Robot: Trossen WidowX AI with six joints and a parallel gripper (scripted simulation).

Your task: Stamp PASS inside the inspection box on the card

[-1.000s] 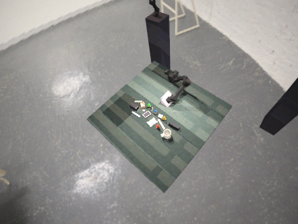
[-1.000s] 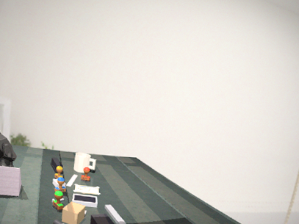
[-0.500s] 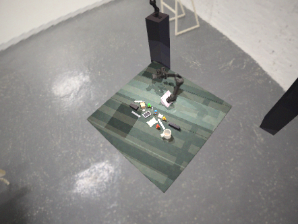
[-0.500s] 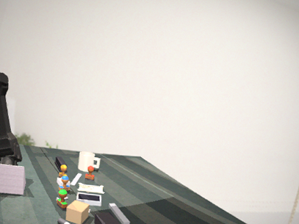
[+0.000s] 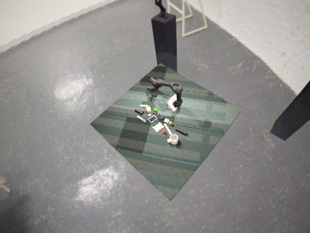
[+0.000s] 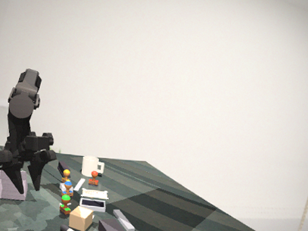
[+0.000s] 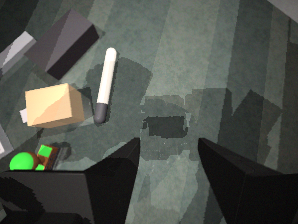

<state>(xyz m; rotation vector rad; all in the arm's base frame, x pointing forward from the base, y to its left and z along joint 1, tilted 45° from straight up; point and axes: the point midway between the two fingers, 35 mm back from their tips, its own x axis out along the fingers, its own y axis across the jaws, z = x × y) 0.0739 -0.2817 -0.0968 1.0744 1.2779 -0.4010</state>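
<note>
Arm (image 6: 21, 133) is matte dark charcoal, close to black, all links blocky and faceted with hard edges. Upper joint housing is lighter grey: a boxy cap above a flat round disc face on the side. Links below it are slimmer and near-black. Hand (image 6: 29, 179) is the same dark finish, with chunky angular knuckle blocks carrying two long fingers (image 6: 36, 172) that taper to blunt wedge tips. In the wrist view the fingers read as plain black slabs with flat inner faces and sloped outer edges, plus a wide black body block at lower left. From the top view the arm (image 5: 165, 88) shows as a thin dark-grey chain of segments. Any cables, screws or markings are too small to tell.
</note>
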